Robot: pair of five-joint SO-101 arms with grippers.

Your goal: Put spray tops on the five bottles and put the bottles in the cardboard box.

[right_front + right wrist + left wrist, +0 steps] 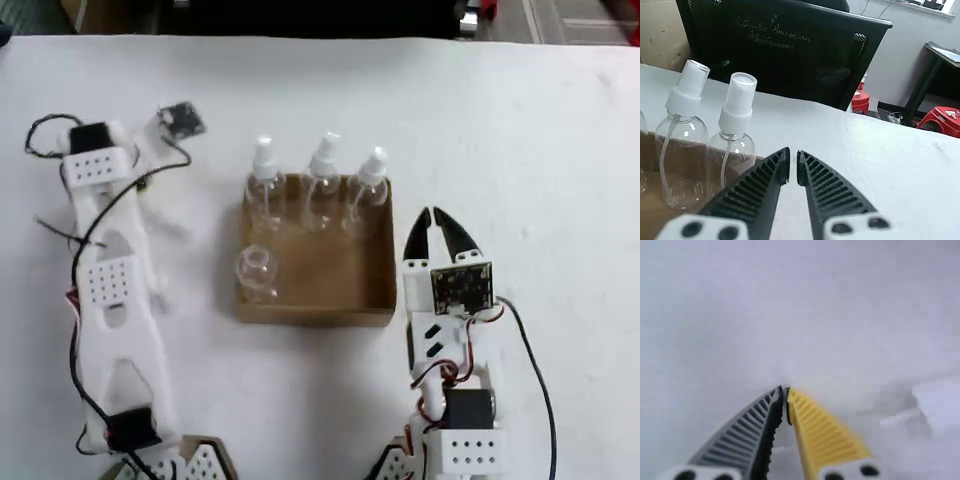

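**A:** Starting at your grippers, how did they stand?

**B:** My right gripper [793, 151] was pinched almost closed with nothing between its jaws. It sat just beside the right wall of the cardboard box [316, 316]. My left gripper [785, 389] was closed and empty too, nosed down over the bare table [560, 130] and well apart from the box.

**A:** And the bottles?

**B:** Three stood along the box's far wall with spray tops on: the left capped bottle [265, 190], the middle capped bottle [322, 185] and the right capped bottle [368, 190]. The open bottle [254, 272] stood in the near left corner of the box, topless.

**A:** So what was left?

**B:** I judged it over half done. The open bottle wanted its top. The task named five bottles, and I counted four in the box.
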